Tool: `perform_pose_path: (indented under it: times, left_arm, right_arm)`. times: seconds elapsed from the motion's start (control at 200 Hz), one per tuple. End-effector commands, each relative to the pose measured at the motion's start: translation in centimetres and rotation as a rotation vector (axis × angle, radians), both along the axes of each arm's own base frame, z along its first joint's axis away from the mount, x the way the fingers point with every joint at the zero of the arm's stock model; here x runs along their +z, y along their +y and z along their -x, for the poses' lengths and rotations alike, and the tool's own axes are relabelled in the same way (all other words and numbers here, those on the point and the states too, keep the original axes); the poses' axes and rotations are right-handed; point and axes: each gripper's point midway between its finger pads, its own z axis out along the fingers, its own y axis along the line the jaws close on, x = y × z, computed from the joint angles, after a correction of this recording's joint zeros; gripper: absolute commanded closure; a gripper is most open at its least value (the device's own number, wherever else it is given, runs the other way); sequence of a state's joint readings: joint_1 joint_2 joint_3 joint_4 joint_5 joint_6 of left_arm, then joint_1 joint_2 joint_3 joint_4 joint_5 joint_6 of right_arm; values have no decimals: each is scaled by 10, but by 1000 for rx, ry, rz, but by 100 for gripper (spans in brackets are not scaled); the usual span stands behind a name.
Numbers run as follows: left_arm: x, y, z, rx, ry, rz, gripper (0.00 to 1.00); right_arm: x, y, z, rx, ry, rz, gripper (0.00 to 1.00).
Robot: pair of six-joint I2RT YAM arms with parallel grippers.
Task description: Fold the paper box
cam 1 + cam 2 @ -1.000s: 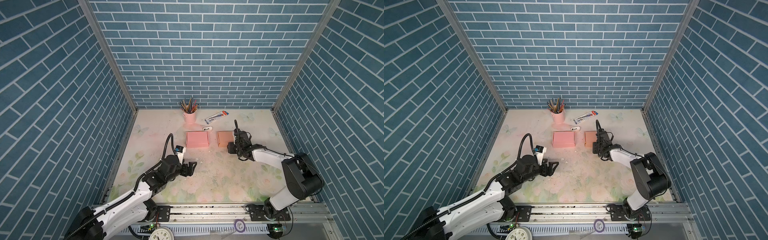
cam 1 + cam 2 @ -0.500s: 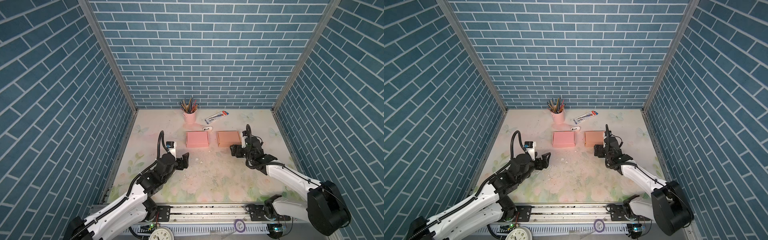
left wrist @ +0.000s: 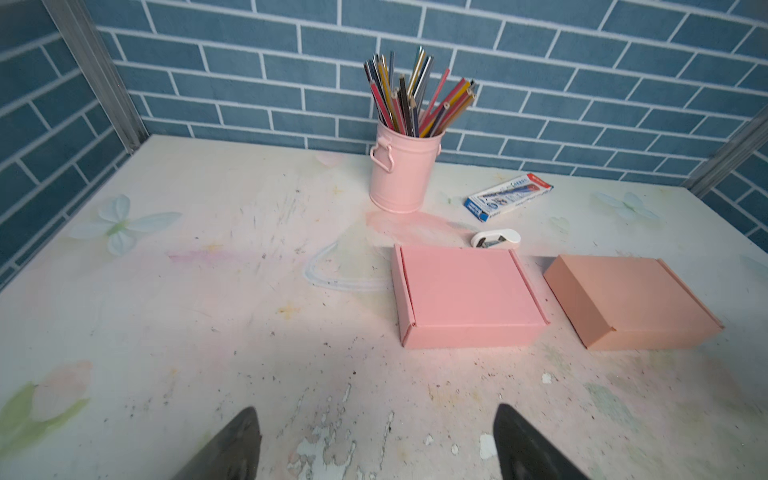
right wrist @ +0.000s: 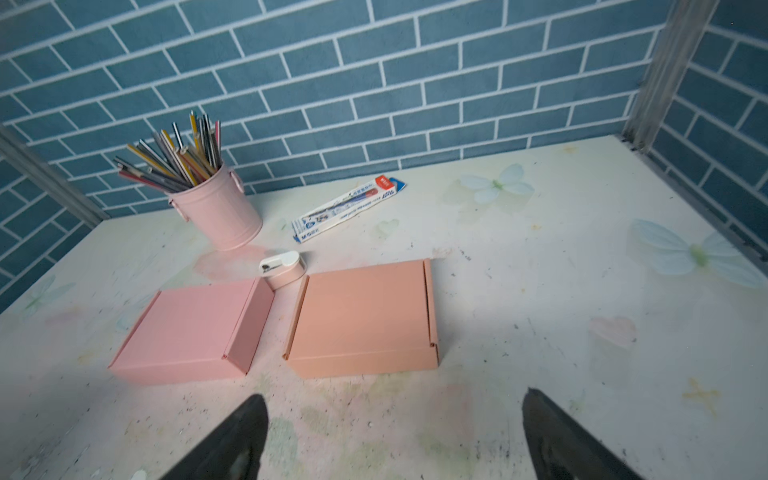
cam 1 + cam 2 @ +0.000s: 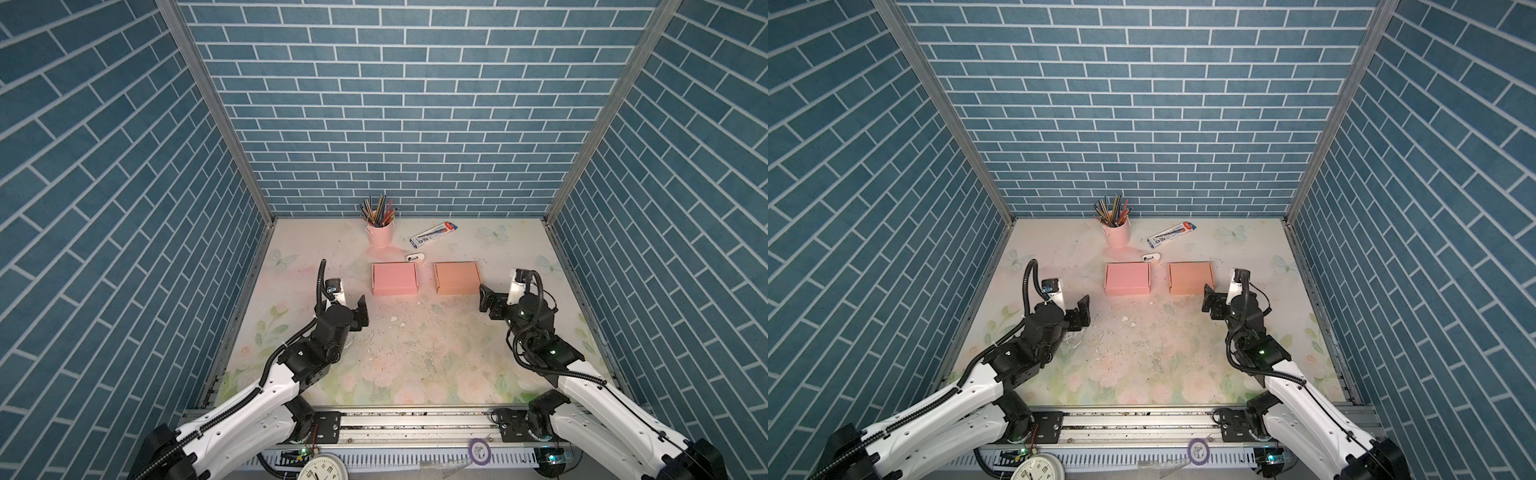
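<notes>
While the right pincer (image 4: 395, 395) hangs spread wide and empty over the tabletop (image 5: 415, 357), the closed orange paper box (image 4: 363, 318) lies just ahead of it, untouched. The left pincer (image 3: 376, 409) is equally wide, holding nothing, well apart from the closed pink paper box (image 3: 467, 299). Both boxes lie flat side by side; behind them sit a small white object (image 3: 496, 240), a pink pencil cup (image 3: 401, 170) and a pen carton (image 3: 509, 195).
</notes>
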State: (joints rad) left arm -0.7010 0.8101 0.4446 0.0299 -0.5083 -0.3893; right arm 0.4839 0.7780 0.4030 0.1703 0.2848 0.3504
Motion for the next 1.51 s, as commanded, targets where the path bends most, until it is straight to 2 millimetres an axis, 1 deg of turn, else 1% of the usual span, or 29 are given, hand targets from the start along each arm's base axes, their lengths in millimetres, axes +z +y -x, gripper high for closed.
perform_pose_path:
  times: [0.0,0.055,0.19,0.29,0.34,0.45,0.475,0.555,0.63,0.7,0.82,0.915,0.965,1.035,1.14,1.21,1.36,1.5]
  left_arm:
    - [18,12,-7,41,-87,-76,12]
    - [19,19,-10,72,-89,-122,12]
    - [17,36,-18,153,-83,-195,12]
    - [15,44,-21,185,-94,-204,12]
    - [14,49,-21,202,-108,-223,12]
    - [9,69,-20,268,-111,-256,12]
    - [6,74,-20,283,-107,-263,12]
    - [-1,88,-19,330,-100,-269,12]
    - [-13,106,-17,396,-81,-275,12]
    - [-19,115,-18,423,-63,-286,12]
    - [-25,119,-20,441,-56,-308,12]
    - [-43,129,-19,480,-26,-328,12]
    - [-53,134,-17,503,-15,-333,12]
    - [-59,136,-19,519,1,-346,12]
    - [-54,134,-28,515,-34,-339,12]
    - [-51,135,-33,518,-56,-330,12]
    - [-42,135,-42,508,-121,-320,12]
    - [-38,136,-51,497,-162,-308,12]
  right_arm:
    - [13,-24,-2,-100,-78,50,3]
    - [14,-32,-3,-137,-86,84,2]
    - [10,-43,-6,-170,-81,160,2]
    - [3,-58,-7,-221,-65,168,2]
    - [-2,-61,-7,-205,-73,185,2]
    - [-11,-69,-4,-196,-106,191,2]
    - [-11,-70,-4,-192,-115,187,2]
    - [-19,-75,-3,-185,-113,191,2]
    - [-29,-83,-2,-209,-91,213,2]
    - [-33,-89,-2,-225,-87,222,2]
    - [-41,-93,-2,-230,-74,228,2]
    - [-50,-99,-3,-246,-51,248,2]
    - [-52,-99,-3,-245,-47,258,2]
    - [-54,-101,-4,-255,-50,266,2]
    - [-59,-109,-5,-301,-54,283,2]
    - [-61,-110,-7,-307,-58,281,2]
    - [-59,-115,-7,-328,-106,260,2]
    - [-55,-120,-14,-339,-136,235,2]
